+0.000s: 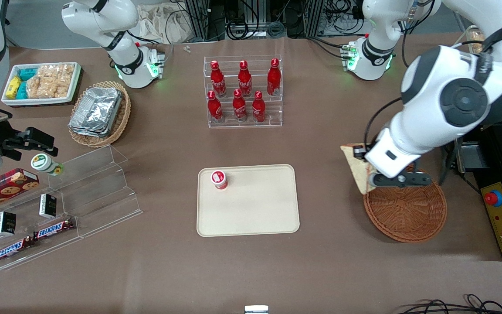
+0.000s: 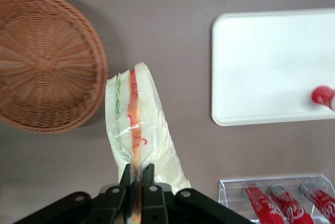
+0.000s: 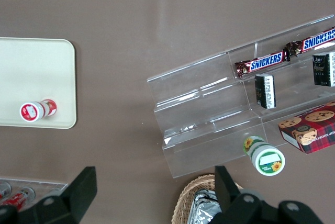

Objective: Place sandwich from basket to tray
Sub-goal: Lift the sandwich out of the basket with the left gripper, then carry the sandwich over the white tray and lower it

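Clamped on the wrapped sandwich (image 2: pixel 135 124), the left gripper (image 2: pixel 138 178) has its two fingers pressed nearly together on one end of the wedge, with the orange-red and green filling running along the cut edge away from them. Seen from the front, the gripper (image 1: pixel 371 172) hangs above the table (image 1: pixel 164 270) at the rim of the round reddish-brown wicker basket (image 1: pixel 408 213), on the side of it toward the tray, and the sandwich (image 1: pixel 357 168) hangs clear of the weave, lifted above the basket's edge. That basket sits toward the working arm's end of the table, about midway between the table's front and back. A cream-beige tray (image 1: pixel 251 209) lies flat at the table's middle, well apart from the basket, and a small red-capped bottle (image 1: pixel 218 179) stands on its corner nearest the clear rack of red cola bottles (image 1: pixel 243 91).
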